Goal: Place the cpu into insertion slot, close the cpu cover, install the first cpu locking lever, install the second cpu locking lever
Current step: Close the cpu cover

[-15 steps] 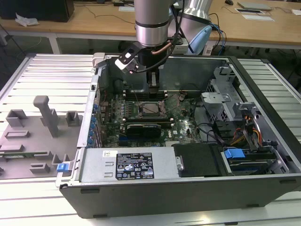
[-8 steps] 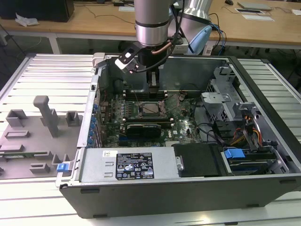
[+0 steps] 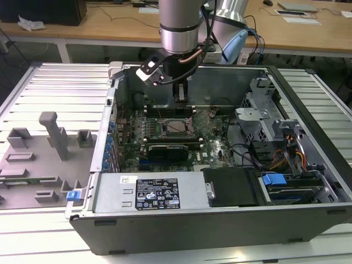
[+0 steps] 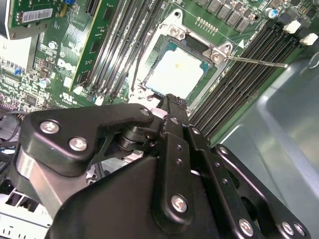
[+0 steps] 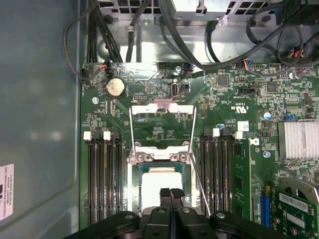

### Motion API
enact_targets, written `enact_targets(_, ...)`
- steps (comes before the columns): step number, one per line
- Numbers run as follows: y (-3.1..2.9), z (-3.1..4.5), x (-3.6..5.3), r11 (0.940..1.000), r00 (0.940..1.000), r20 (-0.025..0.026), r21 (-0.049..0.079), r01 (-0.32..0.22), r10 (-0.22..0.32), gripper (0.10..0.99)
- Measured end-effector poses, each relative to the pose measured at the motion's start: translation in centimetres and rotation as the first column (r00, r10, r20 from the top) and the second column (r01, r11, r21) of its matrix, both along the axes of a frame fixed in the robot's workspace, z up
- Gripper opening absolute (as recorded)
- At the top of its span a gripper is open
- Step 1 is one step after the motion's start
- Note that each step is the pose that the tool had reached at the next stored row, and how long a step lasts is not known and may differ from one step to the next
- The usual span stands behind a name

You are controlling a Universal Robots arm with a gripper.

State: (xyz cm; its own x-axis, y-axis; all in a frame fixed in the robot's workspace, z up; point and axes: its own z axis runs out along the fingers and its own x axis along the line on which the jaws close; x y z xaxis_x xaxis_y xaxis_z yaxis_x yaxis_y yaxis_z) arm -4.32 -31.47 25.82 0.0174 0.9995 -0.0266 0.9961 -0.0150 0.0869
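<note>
Labels and print:
- A black label (image 3: 158, 193) carrying white print and symbols is sitting on the silver power supply (image 3: 113, 195), at the near edge of the open computer case (image 3: 220, 228) in the exterior view. A small white sticker (image 3: 129, 179) is sitting just beside it.
- In the first wrist view a white wall sticker (image 5: 6, 191) is clinging to the case's grey side. White lettering (image 5: 241, 106) is running across the green motherboard (image 5: 229, 94).
- In the second wrist view a white barcode strip (image 4: 37, 16) is lying on a green card (image 4: 15, 7).

Task items:
- The cpu (image 5: 159, 183) is lying seated in the insertion slot (image 5: 159, 158) with its pale silver top facing up, between two banks of black memory slots (image 5: 102, 174).
- The cpu cover (image 5: 162, 104), a thin silver frame, is standing swung back off the slot, with green board showing through its window. Whether it is upright or leaning, I cannot tell.
- The locking lever (image 4: 254, 60), a thin rod, is projecting unlatched from a slot corner across the memory slots.
- The gripper (image 5: 171, 191) is hanging over one edge of the cpu with its black fingertips pressing together. Whether it is touching the chip or sitting just above it, I cannot tell.
- In the exterior view the gripper (image 3: 181, 102) is reaching down inside the case, close to the cpu (image 3: 177, 127).
</note>
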Motion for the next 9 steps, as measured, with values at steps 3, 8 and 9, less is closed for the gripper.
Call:
enact_targets(3, 0.00, 0.00, 0.55, 1.0000, 1.0000, -0.0012, 0.000, 0.000, 0.000, 0.106)
enact_targets(8, 0.00, 0.00, 1.22, 1.0000, 1.0000, -0.0026, 0.000, 0.000, 0.000, 0.106)
enact_targets(9, 0.00, 0.00, 1.32, 1.0000, 1.0000, -0.0028, 0.000, 0.000, 0.000, 0.106)
